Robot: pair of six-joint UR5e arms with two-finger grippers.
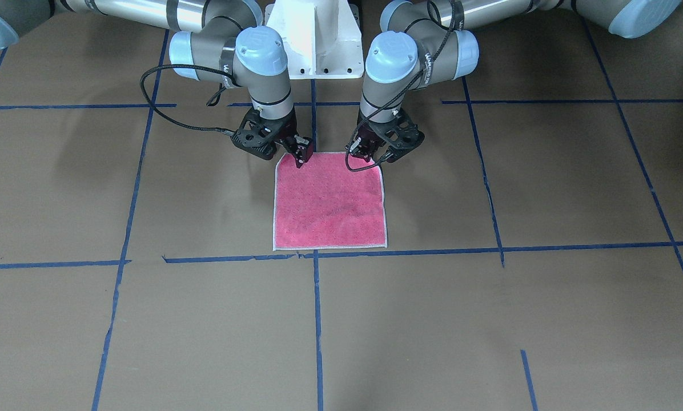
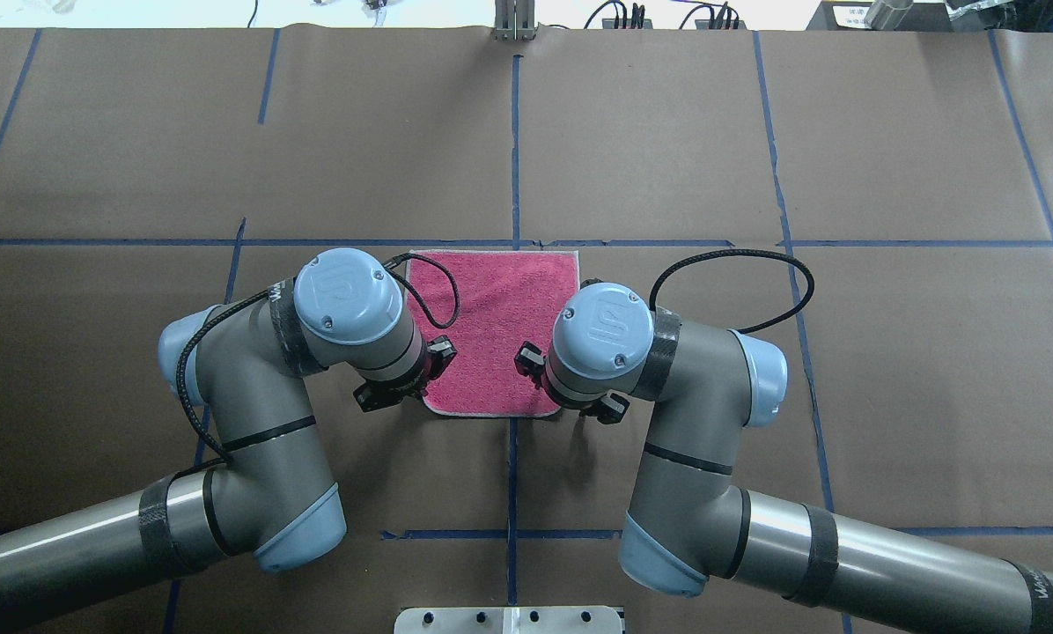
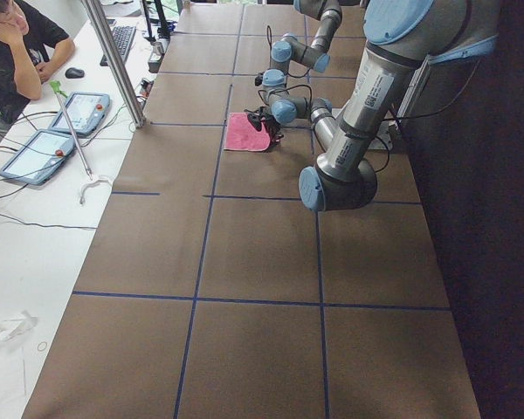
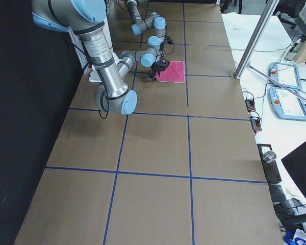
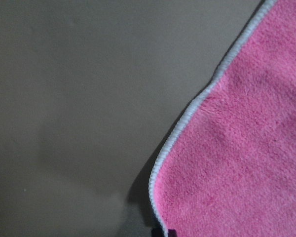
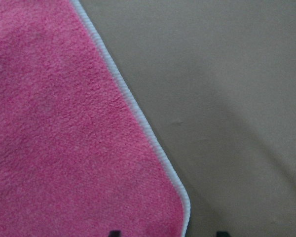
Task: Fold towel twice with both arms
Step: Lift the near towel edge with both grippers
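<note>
From across the table, the towel (image 1: 330,200) lies flat and pink face up on the brown tabletop (image 1: 490,319). It sits just in front of the white pedestal (image 1: 316,40), and its edge away from the robot runs just along a blue tape line (image 1: 410,250). The right arm (image 1: 261,63) brings its jaws down at the robot-side corner on this view's left, and the left arm (image 1: 393,63) does so at the corner on this view's right. Both sets of tips are low at the border, but this view does not show whether they touch the cloth. Overhead, the towel (image 2: 500,326) sits between the two wrists. The left arm (image 2: 254,414) and right arm (image 2: 685,414) are at its near corners, and the jaws partly show beneath them. From the left end, the towel (image 3: 243,133) is a small pink patch far up the tabletop, beyond the near left arm (image 3: 367,113). From the right end, the towel (image 4: 172,71) lies past the near right arm (image 4: 104,56); it is too small for detail. In the left wrist view the towel (image 5: 237,163) fills the right side. Its whitish border curves to a corner at the bottom, where only a dark sliver of the jaws shows — I cannot tell whether they are apart or together. In the right wrist view the towel (image 6: 64,138) fills the left. Two dark tips at the bottom edge stand apart — one over the pink, one over bare tabletop, with the corner between them.
</note>
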